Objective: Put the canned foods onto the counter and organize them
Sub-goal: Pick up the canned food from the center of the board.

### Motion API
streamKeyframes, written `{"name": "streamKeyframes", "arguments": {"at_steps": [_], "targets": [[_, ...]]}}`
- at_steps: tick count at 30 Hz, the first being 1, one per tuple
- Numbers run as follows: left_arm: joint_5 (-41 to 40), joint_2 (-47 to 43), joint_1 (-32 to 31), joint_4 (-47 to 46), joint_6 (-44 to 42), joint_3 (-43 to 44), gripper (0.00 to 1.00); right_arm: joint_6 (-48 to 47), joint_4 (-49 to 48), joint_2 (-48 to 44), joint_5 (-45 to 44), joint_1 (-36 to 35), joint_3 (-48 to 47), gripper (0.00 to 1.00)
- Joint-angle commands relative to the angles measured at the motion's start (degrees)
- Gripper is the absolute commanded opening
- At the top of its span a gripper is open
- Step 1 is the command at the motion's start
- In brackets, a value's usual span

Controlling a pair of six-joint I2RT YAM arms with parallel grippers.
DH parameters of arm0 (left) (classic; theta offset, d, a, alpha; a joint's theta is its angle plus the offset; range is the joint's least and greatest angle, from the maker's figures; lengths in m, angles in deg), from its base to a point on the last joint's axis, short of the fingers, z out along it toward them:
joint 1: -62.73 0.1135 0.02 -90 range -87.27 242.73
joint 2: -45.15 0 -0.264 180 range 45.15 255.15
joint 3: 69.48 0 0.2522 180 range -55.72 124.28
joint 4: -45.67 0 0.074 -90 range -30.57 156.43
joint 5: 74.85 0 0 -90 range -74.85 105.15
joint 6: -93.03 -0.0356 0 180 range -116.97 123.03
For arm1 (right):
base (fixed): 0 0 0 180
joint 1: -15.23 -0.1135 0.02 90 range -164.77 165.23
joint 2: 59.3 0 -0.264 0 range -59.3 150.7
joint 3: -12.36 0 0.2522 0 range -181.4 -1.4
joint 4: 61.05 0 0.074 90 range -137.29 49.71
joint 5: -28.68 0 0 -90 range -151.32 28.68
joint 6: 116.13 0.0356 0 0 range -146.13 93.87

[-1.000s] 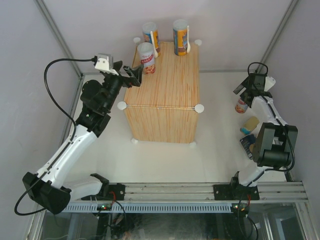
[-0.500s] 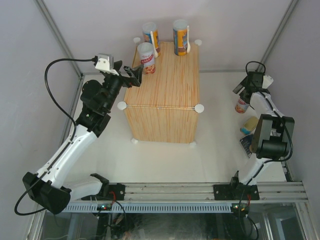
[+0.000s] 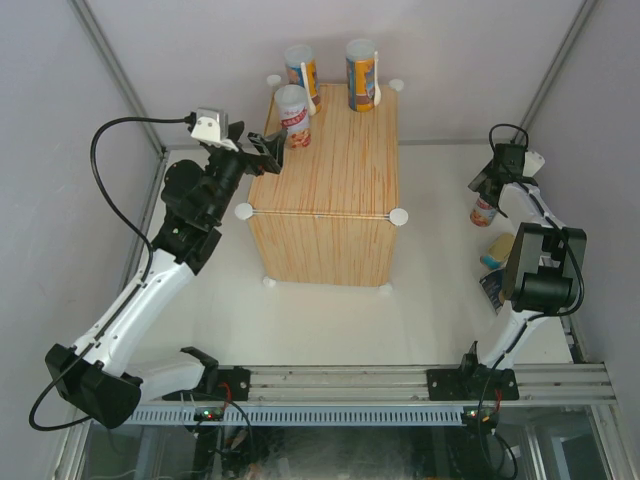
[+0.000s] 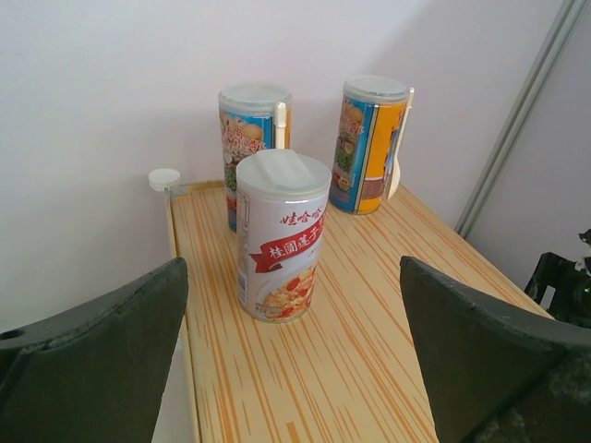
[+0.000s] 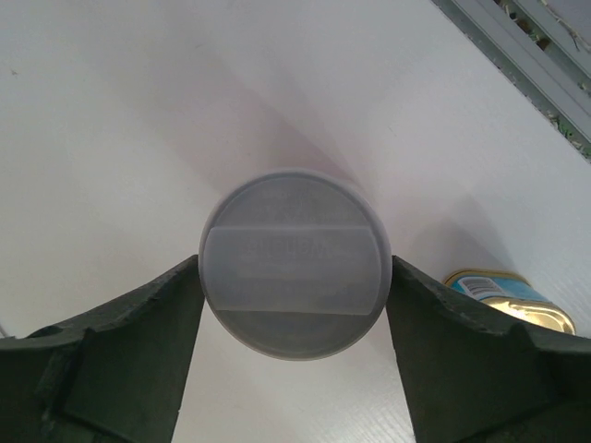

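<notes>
Three cans (image 3: 360,75) stand on the counter's (image 3: 340,170) far end; my left gripper (image 3: 270,150) waits spread open beside the white-red can (image 3: 293,115) there, unmoved. On the right, my right gripper (image 3: 487,185) has drawn in astride the second white-red can (image 5: 294,277) on the table (image 3: 330,320); clamped or not, I cannot tell. Fourth pickup looks imminent.

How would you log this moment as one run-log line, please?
left pincer open, facing short white-red can on light wood-grain counter | right pincer straddling second white-red can on white table, grip unclear
</notes>
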Motion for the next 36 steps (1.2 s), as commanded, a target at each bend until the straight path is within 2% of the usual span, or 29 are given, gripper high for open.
{"name": "streamKeyframes", "arguments": {"at_steps": [1, 4, 5, 8, 13, 27, 36], "targets": [[-0.78, -1.00, -0.24, -2.08, -1.79, -1.51, 1.00, -1.61, -1.88, -0.34, -0.40, -0.19, -2.42, 0.70], [-1.13, -0.68, -0.25, -2.64, -1.73, -1.79, 0.99, -1.99, -1.47, -0.51, 0.44, -0.39, -2.44, 0.58], [-1.31, -0.62, -0.24, -2.84, -1.58, -1.93, 0.99, -2.13, -1.20, -0.61, 0.55, -0.55, -2.40, 0.46], [-1.91, -0.36, -0.29, -3.54, -0.87, -2.31, 0.99, -3.12, -0.54, -0.92, 0.99, -0.80, -2.39, 0.22], [-3.90, -0.08, -0.28, -4.89, 0.34, -2.57, 0.98, -5.03, 0.11, -3.07, 0.82, -1.27, -2.39, 0.00], [-7.02, -1.03, -0.25, -5.73, 3.30, -3.45, 0.98, -6.55, -1.06, -11.86, 2.36, -4.38, -0.28, 0.00], [-6.95, -2.06, -0.29, -5.73, 4.33, -4.02, 0.97, -7.90, -0.93, -21.24, 2.22, -7.61, -2.42, 0.00]]}}
